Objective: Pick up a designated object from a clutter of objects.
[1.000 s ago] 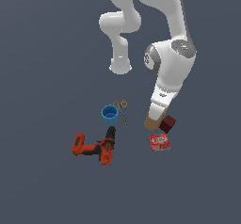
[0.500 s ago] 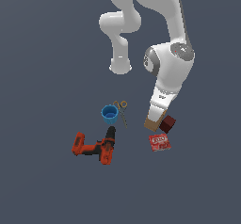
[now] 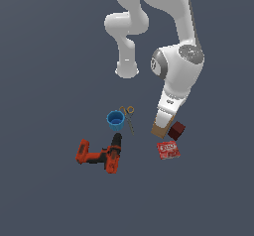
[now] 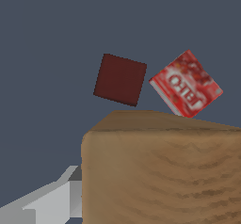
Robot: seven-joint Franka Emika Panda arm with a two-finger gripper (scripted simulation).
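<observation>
Gripper (image 3: 162, 122) down on tan box (image 3: 159, 129), right of centre in the exterior view; grasp unreadable; cube (image 3: 176, 130) crowds it, so lift should go straight up.

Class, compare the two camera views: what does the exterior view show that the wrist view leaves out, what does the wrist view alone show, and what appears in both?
Only the exterior view shows the arm, the blue cup, the scissors and the drill.

Only the wrist view shows the wood-like grain on the tan box close up, and one grey finger beside it.

Both show the tan box, the dark red cube and the red packet. Neither shows clearly whether the gripper grips the box.
</observation>
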